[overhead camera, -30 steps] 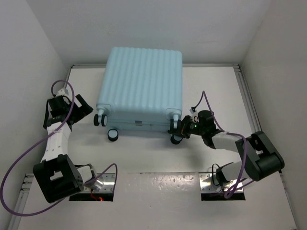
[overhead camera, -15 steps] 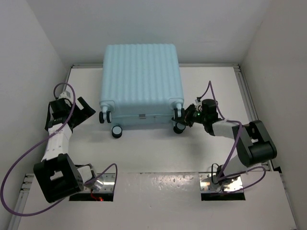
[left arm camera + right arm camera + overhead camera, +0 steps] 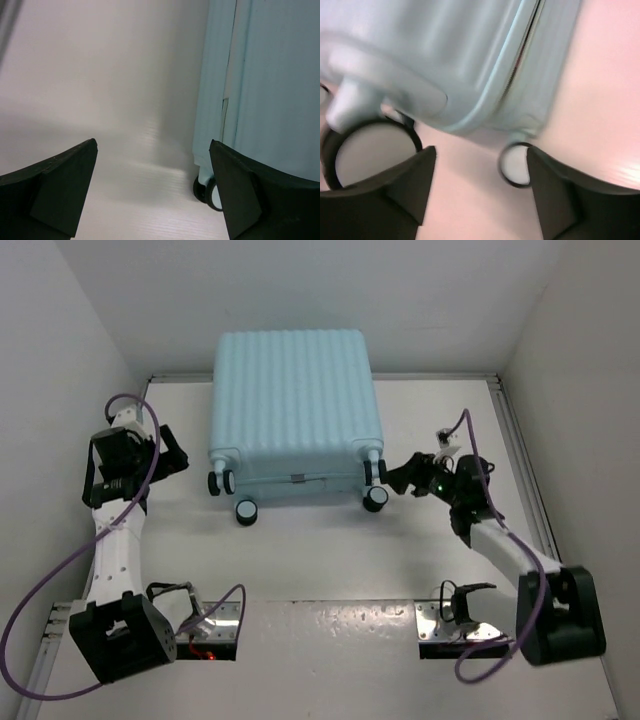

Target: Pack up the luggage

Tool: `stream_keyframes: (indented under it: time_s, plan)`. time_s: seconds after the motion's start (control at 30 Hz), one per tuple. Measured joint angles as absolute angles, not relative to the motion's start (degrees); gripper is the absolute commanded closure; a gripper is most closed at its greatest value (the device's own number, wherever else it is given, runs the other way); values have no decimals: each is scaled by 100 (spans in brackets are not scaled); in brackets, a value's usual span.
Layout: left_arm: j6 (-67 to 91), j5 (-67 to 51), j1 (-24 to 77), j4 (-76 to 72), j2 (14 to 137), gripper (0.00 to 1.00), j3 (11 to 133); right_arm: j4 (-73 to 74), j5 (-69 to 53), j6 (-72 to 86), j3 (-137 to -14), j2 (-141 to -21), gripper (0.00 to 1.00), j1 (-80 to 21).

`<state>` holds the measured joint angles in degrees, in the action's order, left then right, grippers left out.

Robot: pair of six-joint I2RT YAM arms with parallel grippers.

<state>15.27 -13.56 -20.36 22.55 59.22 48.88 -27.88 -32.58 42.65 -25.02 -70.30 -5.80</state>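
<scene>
Lying flat, luggage (image 3: 292,400) runs near-far, wheels (image 3: 245,511) nearward; left pincer (image 3: 170,452), right pincer (image 3: 394,478) both agape, empty.

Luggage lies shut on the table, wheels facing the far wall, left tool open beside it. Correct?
No. The top external view shows the wheels of the luggage facing the near edge instead. It does lie shut, with the left tool open beside it.
</scene>
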Motion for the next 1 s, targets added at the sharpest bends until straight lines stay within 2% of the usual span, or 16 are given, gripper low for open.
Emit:
stream_keyframes:
  time_s: [0.13, 0.17, 0.2, 0.23, 0.3, 0.33, 0.37, 0.47, 0.53, 0.67, 0.73, 0.77, 0.83, 0.87, 0.97, 1.0]
  plan:
    - [1066, -709, -1649, 2556, 5996, 0, 5404, -2532, -2982, 2486, -1763, -5920, 1, -788]
    - [937, -622, -1559, 2598, 6029, 0, 5540, -2473, -2963, 2237, -1640, -5763, 1, -864]
    - [823, -585, -1487, 2633, 6040, 0, 5634, -2392, -2934, 2010, -1559, -5627, 4, -943]
    - [701, -569, -1448, 2670, 6025, 0, 5725, -2305, -2910, 1820, -1507, -5513, 23, -989]
    - [471, -607, -1426, 2753, 5988, 0, 5896, -2189, -2886, 1588, -1437, -5347, 34, -972]
    - [344, -690, -1426, 2834, 5981, 0, 6014, -2163, -2908, 1570, -1413, -5306, 37, -930]
    - [235, -823, -1409, 2952, 5992, 0, 6145, -2130, -2991, 1551, -1391, -5273, 34, -875]
    - [-25, -1310, -1260, 3227, 6053, 0, 6545, -2202, -3190, 1855, -1125, -5048, 48, -845]
    - [54, -1422, -989, 3277, 5986, 0, 6523, -2558, -2856, 2073, -633, -4602, 44, -1245]
    - [384, -1288, -322, 3415, 5673, 0, 6034, -2799, -1638, 2005, -233, -4202, 45, -3170]
    - [593, -1142, -67, 3487, 5511, 0, 5819, -3181, -836, 1656, -233, -4416, 48, -4091]
    - [683, -1052, 1, 3509, 5461, 0, 5760, -3354, -563, 1531, -279, -4619, 53, -4480]
    - [845, -757, 174, 3566, 5406, 0, 5712, -3487, -117, 1369, -467, -5116, 61, -5019]
    - [906, -622, 237, 3568, 5402, 0, 5710, -3487, 183, 1339, -591, -5382, 61, -5199]
    - [1028, -126, 561, 3583, 5400, 0, 5710, -3376, 1107, 1323, -1098, -6119, 54, -5721]
    - [1061, 25, 681, 3599, 5400, 0, 5710, -3393, 1328, 1323, -1288, -6368, 48, -5872]
